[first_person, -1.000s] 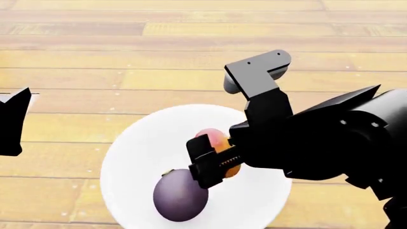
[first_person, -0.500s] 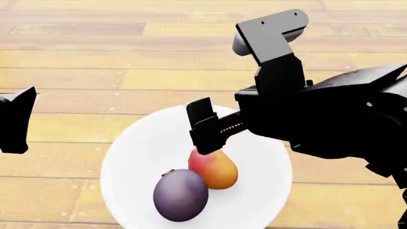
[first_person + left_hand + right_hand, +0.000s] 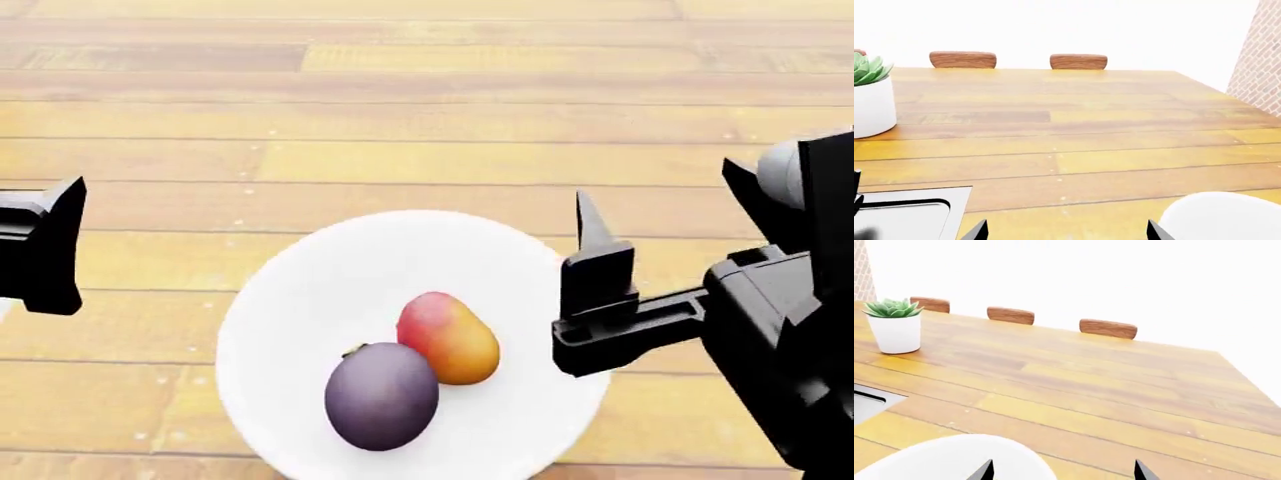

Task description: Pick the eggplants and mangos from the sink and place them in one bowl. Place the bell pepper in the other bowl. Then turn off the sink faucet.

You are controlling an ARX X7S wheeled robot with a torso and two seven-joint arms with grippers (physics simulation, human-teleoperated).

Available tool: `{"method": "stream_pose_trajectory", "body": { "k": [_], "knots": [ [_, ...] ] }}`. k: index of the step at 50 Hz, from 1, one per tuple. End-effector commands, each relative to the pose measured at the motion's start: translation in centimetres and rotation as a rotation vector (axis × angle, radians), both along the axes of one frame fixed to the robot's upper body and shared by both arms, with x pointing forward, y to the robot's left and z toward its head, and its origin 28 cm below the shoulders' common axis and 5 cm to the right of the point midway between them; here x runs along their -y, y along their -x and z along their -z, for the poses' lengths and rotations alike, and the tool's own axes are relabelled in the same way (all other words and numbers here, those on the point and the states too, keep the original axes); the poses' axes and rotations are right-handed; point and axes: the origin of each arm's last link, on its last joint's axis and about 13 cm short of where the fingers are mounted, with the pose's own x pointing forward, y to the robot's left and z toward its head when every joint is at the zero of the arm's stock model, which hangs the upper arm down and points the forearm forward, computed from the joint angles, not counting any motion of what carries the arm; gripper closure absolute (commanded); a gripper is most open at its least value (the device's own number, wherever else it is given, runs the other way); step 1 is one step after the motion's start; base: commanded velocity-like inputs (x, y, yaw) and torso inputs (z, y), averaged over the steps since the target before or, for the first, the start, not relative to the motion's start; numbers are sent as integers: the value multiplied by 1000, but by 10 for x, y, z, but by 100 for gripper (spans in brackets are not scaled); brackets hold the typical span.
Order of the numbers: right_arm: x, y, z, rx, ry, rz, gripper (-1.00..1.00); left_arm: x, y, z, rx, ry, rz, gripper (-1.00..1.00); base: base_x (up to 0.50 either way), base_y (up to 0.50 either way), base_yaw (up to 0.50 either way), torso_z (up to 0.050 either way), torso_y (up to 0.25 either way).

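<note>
Head view, lower centre: glossy white round bowl [image 3: 287, 330] holds one dark violet egg-shaped eggplant [image 3: 382, 396] touching a red-to-orange oval mango [image 3: 450, 338]. Right gripper [image 3: 597, 300], lower right, empty with jaws apart, beside the bowl's rim. Left gripper [image 3: 1066, 232] also spread, empty. Judgement: lift clear of the rim before swinging toward the steel-rimmed sink [image 3: 911, 216] for remaining produce.

Surfaces: wood, glazed white, matt black.
Counter [image 3: 400, 120] planked, satin wood; bowl [image 3: 294, 320] glossy white; eggplant [image 3: 382, 396] smooth, dull purple; mango [image 3: 451, 338] smooth; right gripper [image 3: 601, 300] matt black.
</note>
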Motion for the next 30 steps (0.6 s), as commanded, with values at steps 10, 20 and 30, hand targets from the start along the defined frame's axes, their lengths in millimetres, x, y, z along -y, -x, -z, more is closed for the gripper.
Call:
{"method": "stream_pose_trajectory", "body": {
  "k": [10, 20, 30],
  "knots": [
    [1, 32, 4, 41, 17, 52, -100, -3, 7, 6, 35, -1, -3, -100, -481, 218, 0, 0, 0],
    [-1, 31, 7, 52, 12, 57, -100, -4, 7, 11, 26, 16, -3, -100, -182, 500, 0, 0, 0],
    [-1, 34, 8, 52, -11, 68, -100, -5, 9, 12, 26, 28, -11, -100, -144, 500, 0, 0, 0]
  ]
}}
